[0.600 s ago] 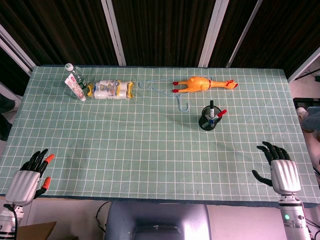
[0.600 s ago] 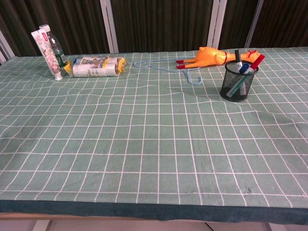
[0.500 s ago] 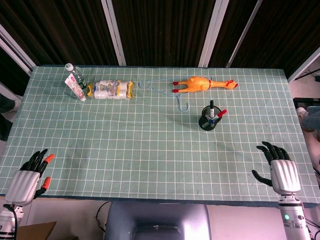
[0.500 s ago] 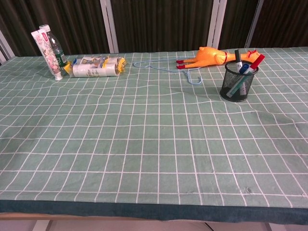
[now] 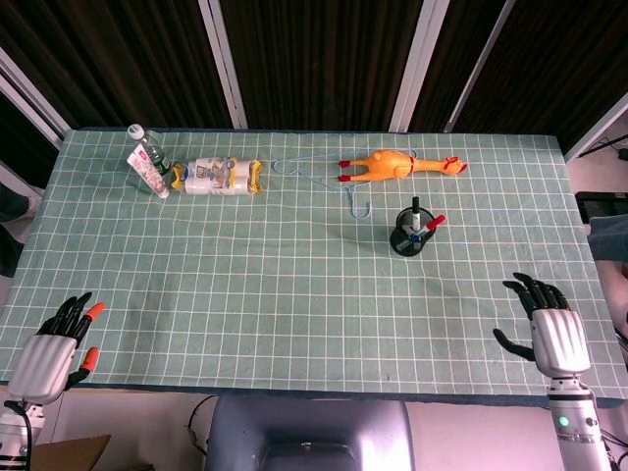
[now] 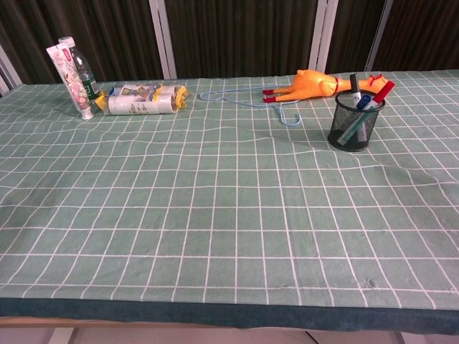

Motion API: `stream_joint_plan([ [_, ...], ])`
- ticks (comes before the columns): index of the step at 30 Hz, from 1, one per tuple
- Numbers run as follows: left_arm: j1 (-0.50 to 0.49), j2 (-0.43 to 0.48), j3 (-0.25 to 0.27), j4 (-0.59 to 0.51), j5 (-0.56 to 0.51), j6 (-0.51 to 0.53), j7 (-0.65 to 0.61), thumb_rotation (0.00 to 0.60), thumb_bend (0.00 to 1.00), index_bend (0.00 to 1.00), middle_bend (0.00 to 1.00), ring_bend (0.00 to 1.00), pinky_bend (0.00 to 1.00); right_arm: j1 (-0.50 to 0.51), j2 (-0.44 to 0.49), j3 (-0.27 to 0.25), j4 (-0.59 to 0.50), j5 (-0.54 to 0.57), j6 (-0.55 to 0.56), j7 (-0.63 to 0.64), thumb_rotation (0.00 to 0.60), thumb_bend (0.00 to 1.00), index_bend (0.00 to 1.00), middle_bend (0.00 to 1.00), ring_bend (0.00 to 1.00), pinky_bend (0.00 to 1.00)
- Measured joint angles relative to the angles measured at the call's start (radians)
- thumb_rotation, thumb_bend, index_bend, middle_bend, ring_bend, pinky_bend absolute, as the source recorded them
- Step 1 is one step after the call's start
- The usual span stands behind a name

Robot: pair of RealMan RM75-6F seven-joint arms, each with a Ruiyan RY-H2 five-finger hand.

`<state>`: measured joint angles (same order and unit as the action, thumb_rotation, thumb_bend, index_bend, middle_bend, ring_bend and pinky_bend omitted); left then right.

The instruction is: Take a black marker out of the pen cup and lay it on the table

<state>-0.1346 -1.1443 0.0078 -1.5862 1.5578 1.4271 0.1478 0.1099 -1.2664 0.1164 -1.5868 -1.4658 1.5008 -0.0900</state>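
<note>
Left robot hand (image 5: 44, 348) idle, holding nothing; black marker (image 5: 416, 209) stands in the mesh pen cup (image 5: 407, 238) among others; my right robot hand (image 5: 551, 329), fingers apart, is well away from that cup.

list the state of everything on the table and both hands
pen cup: upright, pens inside
black marker: standing in the cup, untouched
rubber chicken: lying on its side
hanger: flat on the cloth
bottle: upright, capped
tube: leaning against the bottle
left hand: open, empty
right hand: open, empty
</note>
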Motion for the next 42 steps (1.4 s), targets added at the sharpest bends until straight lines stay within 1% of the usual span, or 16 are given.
stream_joint_plan([
  [3,0.000,0.002,0.002,0.003,0.007,0.003,-0.008,0.600,0.46,0.16,0.01,0.01,0.29,0.009,-0.002,0.029,0.017,0.008,0.008,0.046,0.600,0.34,0.40,0.32,0.39,0.39],
  [6,-0.001,0.005,0.005,0.004,0.011,0.002,-0.013,0.600,0.45,0.16,0.01,0.01,0.29,0.030,0.003,0.061,0.040,0.023,-0.005,0.109,0.600,0.33,0.43,0.42,0.51,0.48],
  [8,0.000,0.006,0.006,0.003,0.011,0.003,-0.013,0.600,0.45,0.16,0.01,0.01,0.29,0.050,0.008,0.084,0.058,0.037,-0.026,0.150,0.600,0.33,0.45,0.49,0.61,0.56],
  [11,0.002,0.006,0.009,0.001,0.014,0.006,-0.011,0.600,0.46,0.16,0.01,0.01,0.29,0.091,0.011,0.122,0.104,0.065,-0.071,0.196,0.600,0.33,0.49,0.57,0.70,0.65],
  [13,0.002,0.006,0.010,0.000,0.016,0.005,-0.011,0.600,0.45,0.16,0.01,0.01,0.29,0.121,0.010,0.144,0.136,0.086,-0.107,0.208,0.600,0.33,0.52,0.63,0.75,0.71],
  [17,0.000,0.006,0.010,0.000,0.014,0.001,-0.011,0.600,0.45,0.16,0.01,0.01,0.29,0.178,0.009,0.179,0.160,0.133,-0.190,0.216,0.600,0.33,0.56,0.73,0.86,0.80],
  [20,0.000,0.007,0.010,-0.001,0.013,0.001,-0.011,0.600,0.46,0.16,0.01,0.01,0.29,0.230,0.009,0.209,0.172,0.184,-0.262,0.205,0.600,0.33,0.58,0.81,0.93,0.87],
  [22,0.000,0.007,0.010,0.000,0.013,0.000,-0.012,0.600,0.46,0.16,0.01,0.01,0.29,0.269,0.008,0.231,0.178,0.227,-0.309,0.183,0.600,0.33,0.60,0.87,0.99,0.94],
  [25,-0.001,0.007,0.009,0.000,0.012,-0.001,-0.014,0.600,0.46,0.16,0.01,0.01,0.29,0.318,0.003,0.256,0.186,0.281,-0.348,0.127,0.600,0.33,0.63,0.94,1.00,0.99],
  [29,-0.002,0.008,0.010,0.000,0.011,-0.004,-0.017,0.600,0.45,0.16,0.02,0.02,0.29,0.364,-0.012,0.282,0.195,0.342,-0.373,0.030,0.600,0.34,0.65,1.00,1.00,1.00],
  [35,-0.002,0.010,0.010,0.001,0.011,-0.003,-0.022,0.600,0.45,0.16,0.02,0.02,0.29,0.436,-0.036,0.315,0.199,0.495,-0.404,-0.155,0.600,0.34,0.65,1.00,1.00,1.00],
  [38,-0.002,0.010,0.011,0.001,0.014,-0.002,-0.024,0.600,0.46,0.16,0.02,0.02,0.29,0.482,-0.058,0.331,0.215,0.596,-0.418,-0.250,0.600,0.34,0.65,1.00,1.00,1.00],
  [40,-0.003,0.010,0.011,0.001,0.014,-0.003,-0.024,0.600,0.45,0.16,0.02,0.02,0.29,0.521,-0.078,0.341,0.237,0.665,-0.436,-0.298,0.600,0.36,0.64,1.00,1.00,1.00],
  [42,-0.003,0.010,0.011,0.002,0.014,-0.004,-0.025,0.600,0.45,0.16,0.02,0.02,0.29,0.556,-0.100,0.348,0.267,0.710,-0.455,-0.323,0.600,0.39,0.64,1.00,1.00,1.00],
])
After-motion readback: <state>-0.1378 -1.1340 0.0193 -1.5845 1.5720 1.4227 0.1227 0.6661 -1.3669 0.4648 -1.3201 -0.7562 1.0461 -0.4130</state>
